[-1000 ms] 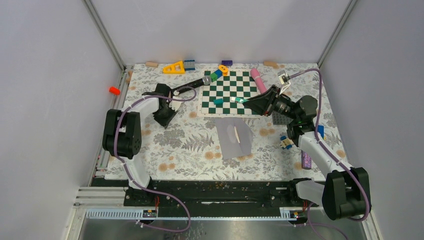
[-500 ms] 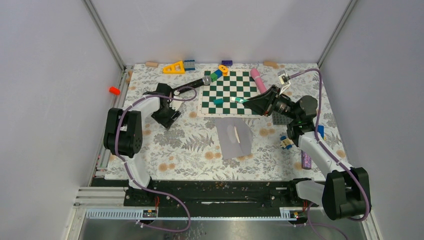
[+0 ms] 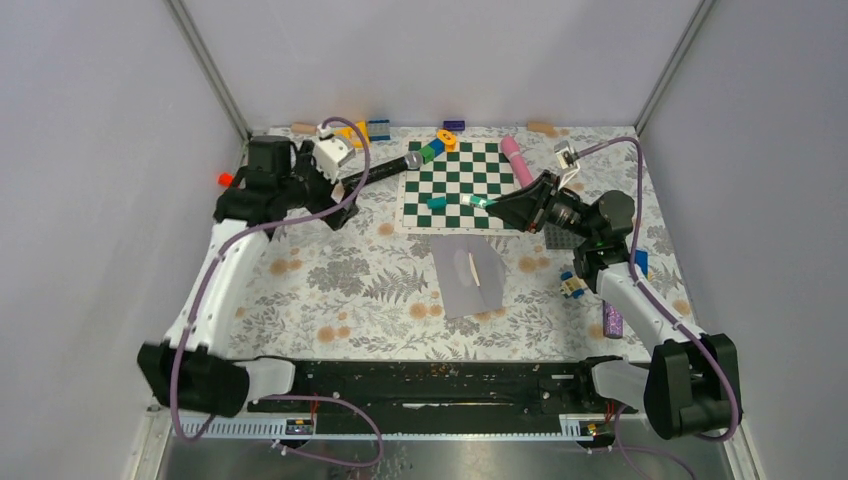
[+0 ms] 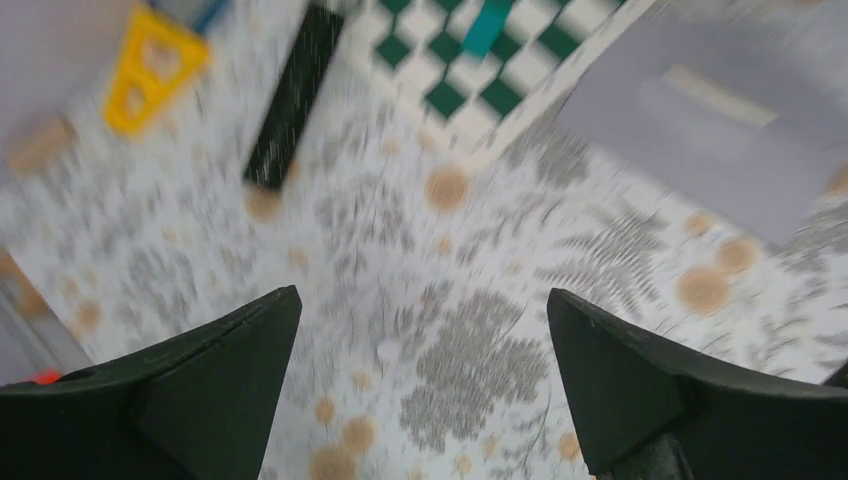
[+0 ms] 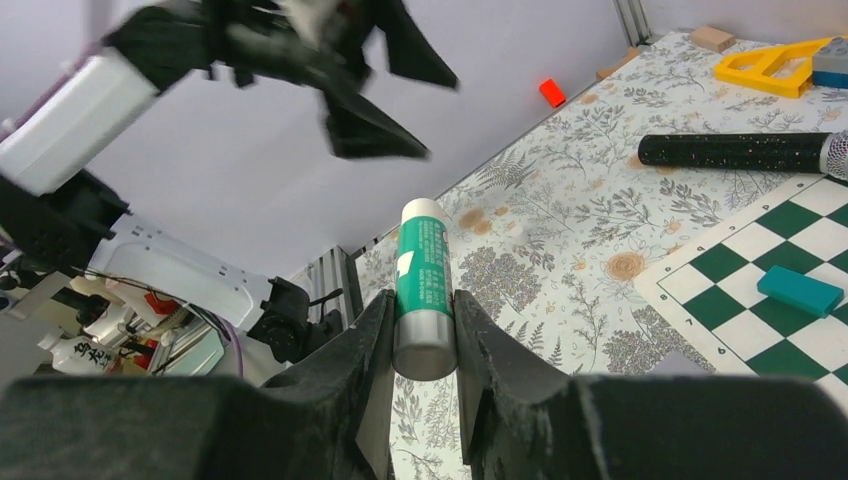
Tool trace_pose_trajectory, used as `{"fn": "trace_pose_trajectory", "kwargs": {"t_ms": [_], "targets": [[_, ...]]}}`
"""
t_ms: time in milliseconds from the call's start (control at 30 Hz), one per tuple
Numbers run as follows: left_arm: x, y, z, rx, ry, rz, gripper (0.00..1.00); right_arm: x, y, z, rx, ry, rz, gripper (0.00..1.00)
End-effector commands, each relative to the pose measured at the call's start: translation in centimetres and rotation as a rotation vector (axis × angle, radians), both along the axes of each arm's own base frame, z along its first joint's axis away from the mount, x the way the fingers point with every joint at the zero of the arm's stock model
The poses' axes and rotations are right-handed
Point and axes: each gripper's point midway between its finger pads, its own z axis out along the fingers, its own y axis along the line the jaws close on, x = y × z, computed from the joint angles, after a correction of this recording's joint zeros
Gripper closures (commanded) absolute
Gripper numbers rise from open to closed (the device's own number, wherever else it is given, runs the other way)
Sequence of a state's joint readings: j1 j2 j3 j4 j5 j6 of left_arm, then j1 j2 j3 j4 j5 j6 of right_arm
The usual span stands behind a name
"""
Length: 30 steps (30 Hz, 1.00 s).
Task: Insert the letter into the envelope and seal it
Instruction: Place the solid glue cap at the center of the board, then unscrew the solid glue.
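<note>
Seen from above, the light grey envelope [image 3: 468, 275] lies flat at the centre of the frame on a floral-patterned counter [image 3: 330, 290], just below a green and white chessboard mat [image 3: 460, 185]. A pale strip shows on the envelope's face; what it is cannot be told. At the upper left of the frame, the left arm [image 3: 270, 185] reaches out above the counter, near a black microphone [image 3: 385, 168]. The left jaws stand wide open and empty, well apart from the envelope. The left wrist view is blurred: bare floral counter fills the gap between the two dark fingers [image 4: 230, 370], and the envelope [image 4: 720, 130] sits at the upper right of the frame, beyond the fingertips and outside the gap. Right of centre in the overhead view, the right arm [image 3: 600, 225] points left over the lower right corner of the chessboard. The right jaws are clamped on a green glue stick [image 5: 422, 290] with a white cap, held above the counter. The envelope lies below and slightly left of them in the frame, near but not touching. A teal block [image 3: 437, 203] rests on the chessboard.
</note>
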State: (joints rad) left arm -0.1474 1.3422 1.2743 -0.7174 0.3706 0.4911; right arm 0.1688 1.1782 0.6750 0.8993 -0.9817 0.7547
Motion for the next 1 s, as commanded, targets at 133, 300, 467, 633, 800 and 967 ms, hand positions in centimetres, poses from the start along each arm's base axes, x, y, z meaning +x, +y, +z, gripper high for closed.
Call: {"fn": "trace_pose_trajectory", "kwargs": {"t_ms": [133,300,467,633,800,967], "targets": [[-7.3,-11.2,11.0,-0.405,-0.111,-0.492,0.01,-2.2,0.8,-0.6,-0.031,-0.024,0.168,0.97],[-9.8,-16.2,10.7,-0.401,-0.072,-0.639,0.01,-4.4,1.7,-0.8,-0.025,0.003,0.310,0.97],[-11.2,-19.9,10.0,-0.400,-0.019,-0.734,0.01,-6.0,2.6,-1.9,-0.039,0.016,0.396,0.97],[-13.4,-22.2,9.6,-0.428,0.051,-0.823,0.01,-6.7,3.5,-3.4,-0.066,0.019,0.441,0.97],[-14.5,-23.3,8.9,-0.430,0.099,-0.855,0.03,-7.0,3.9,-4.0,-0.077,0.011,0.466,0.97],[-14.9,-24.1,7.7,-0.407,0.146,-0.864,0.13,-7.3,4.1,-4.2,-0.081,0.006,0.480,0.97]]}}
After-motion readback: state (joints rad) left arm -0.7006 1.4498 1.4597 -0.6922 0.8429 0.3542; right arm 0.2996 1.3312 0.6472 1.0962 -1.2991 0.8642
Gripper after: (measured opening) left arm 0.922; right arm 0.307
